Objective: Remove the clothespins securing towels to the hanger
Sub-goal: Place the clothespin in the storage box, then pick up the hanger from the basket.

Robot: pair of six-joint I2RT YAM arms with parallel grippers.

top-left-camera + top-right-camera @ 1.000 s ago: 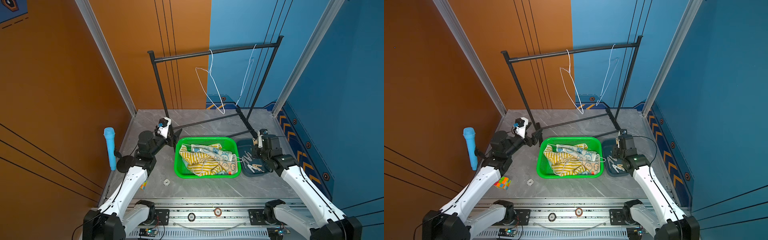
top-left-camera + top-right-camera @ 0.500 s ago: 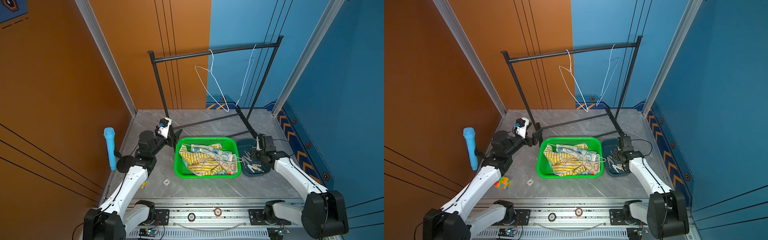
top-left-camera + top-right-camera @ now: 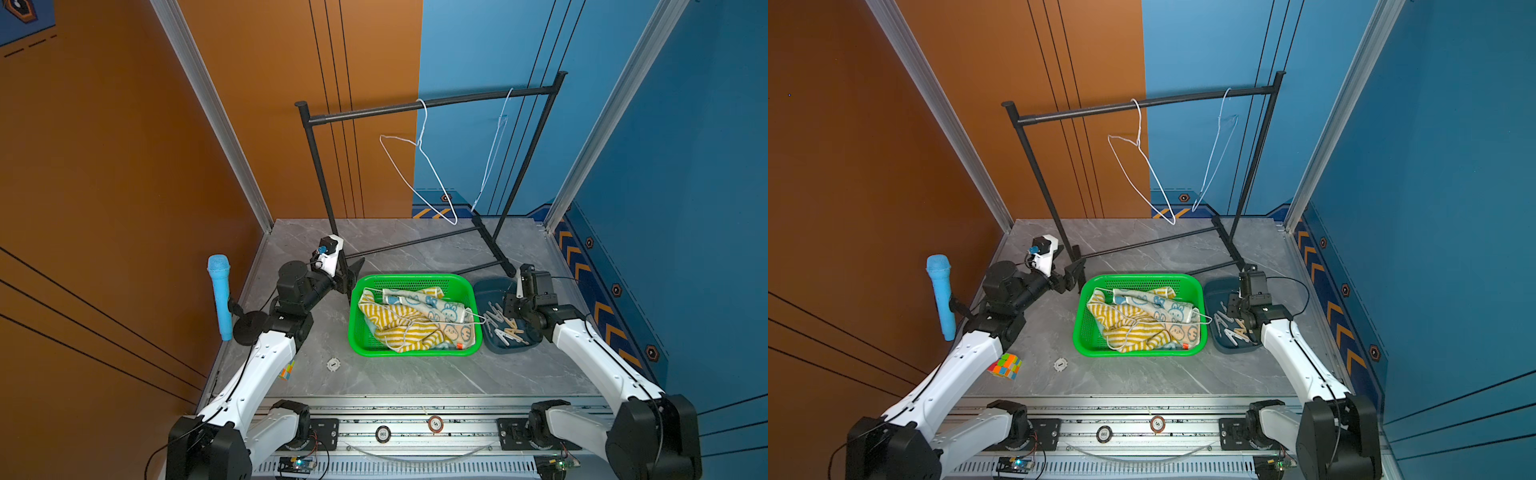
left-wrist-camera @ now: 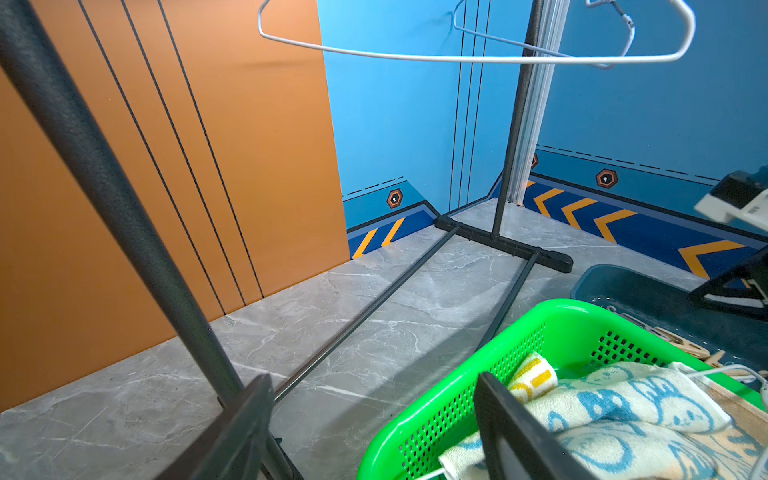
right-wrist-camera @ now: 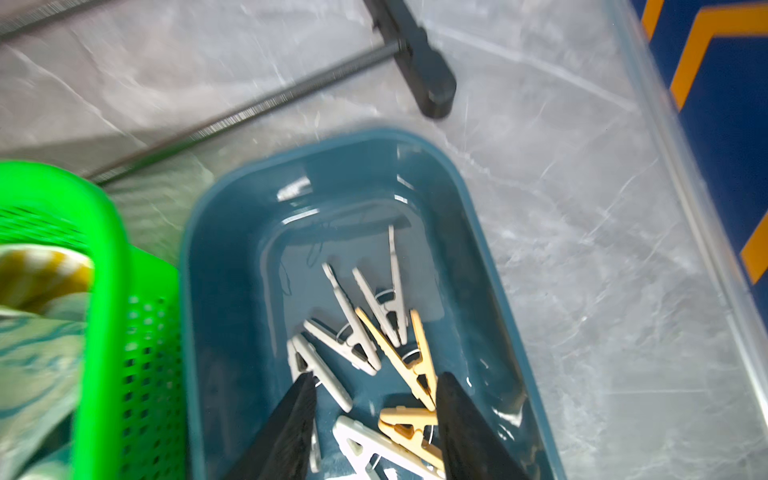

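The right pincer (image 5: 376, 376) is opening, with nothing between its jaws, just above the clothespins (image 5: 374, 332), which are heaped in a blue tray (image 5: 232, 249) near the worktop's (image 3: 415, 382) right edge. They are seen as pale tan and whitish, and are judged light, stiff and sprung, best pinched across the flat sides. The towels (image 3: 415, 320), soft and limp, are piled in a green basket (image 3: 411, 351) mid-worktop. The left pincer (image 4: 372, 378) is released and empty.
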